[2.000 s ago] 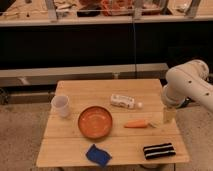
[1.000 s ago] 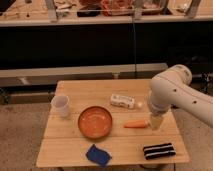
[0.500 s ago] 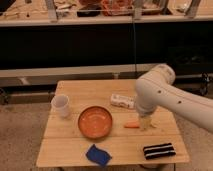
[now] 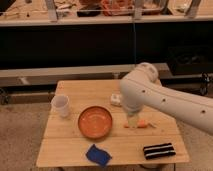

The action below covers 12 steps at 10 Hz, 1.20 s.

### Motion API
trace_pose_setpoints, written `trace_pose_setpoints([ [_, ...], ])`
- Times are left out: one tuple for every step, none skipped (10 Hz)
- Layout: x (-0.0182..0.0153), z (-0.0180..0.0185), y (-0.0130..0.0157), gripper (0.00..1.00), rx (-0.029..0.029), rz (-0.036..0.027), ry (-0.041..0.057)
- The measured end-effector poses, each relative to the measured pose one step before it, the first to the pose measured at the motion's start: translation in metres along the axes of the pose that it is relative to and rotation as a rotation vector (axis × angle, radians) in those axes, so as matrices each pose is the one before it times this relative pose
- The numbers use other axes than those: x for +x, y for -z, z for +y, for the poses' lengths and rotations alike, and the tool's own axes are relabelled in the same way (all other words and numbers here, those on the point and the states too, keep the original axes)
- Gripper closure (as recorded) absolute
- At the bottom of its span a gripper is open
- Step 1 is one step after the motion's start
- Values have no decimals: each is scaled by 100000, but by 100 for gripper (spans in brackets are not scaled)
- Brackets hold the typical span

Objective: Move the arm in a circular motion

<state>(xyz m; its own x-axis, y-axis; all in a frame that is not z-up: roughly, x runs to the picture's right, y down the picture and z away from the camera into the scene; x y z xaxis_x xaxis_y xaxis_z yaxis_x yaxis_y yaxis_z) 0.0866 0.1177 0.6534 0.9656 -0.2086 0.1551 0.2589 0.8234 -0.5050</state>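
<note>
The arm [image 4: 155, 95], glossy white with thick rounded segments and small dark dots, enters from the right edge of the frame and rises to a bulky joint just right of centre, above the far half of a wooden table [image 4: 65, 145]. From that joint it turns straight down to the gripper [image 4: 132, 120], a pale narrow tip hanging well above the tabletop a little right of centre. Whether the gripper is open or closed cannot be told here. An orange carrot [image 4: 144, 124] lies partly hidden behind the tip. Left of the tip sits an orange bowl [image 4: 95, 122], and a white cup [image 4: 61, 106] stands nearer the table's left edge. A white bottle [image 4: 116, 99] lies partly hidden behind the arm. Along the near edge are a blue cloth [image 4: 98, 155] and a black-and-white striped object [image 4: 159, 150].
</note>
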Motion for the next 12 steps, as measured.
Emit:
trace_pose_setpoints([
  [-930,-460,-29,20,168,-322,1999],
  [-820,-588,91,20,234,-180,1787],
  [-855,-734,130,20,329,-298,1671],
  [-545,-571,79,20,316,128,1372],
  [-333,-500,5,20,199,160,1385],
  [-326,-496,-48,20,-445,618,1669],
  [-851,-964,54,20,152,79,1844],
  [-650,-672,61,20,80,16,756],
  [-980,-1042,85,20,322,-140,1221],
  [-352,-652,33,20,-212,-39,469],
  [286,-475,90,20,-256,66,379],
  [346,-521,69,20,-396,202,167],
])
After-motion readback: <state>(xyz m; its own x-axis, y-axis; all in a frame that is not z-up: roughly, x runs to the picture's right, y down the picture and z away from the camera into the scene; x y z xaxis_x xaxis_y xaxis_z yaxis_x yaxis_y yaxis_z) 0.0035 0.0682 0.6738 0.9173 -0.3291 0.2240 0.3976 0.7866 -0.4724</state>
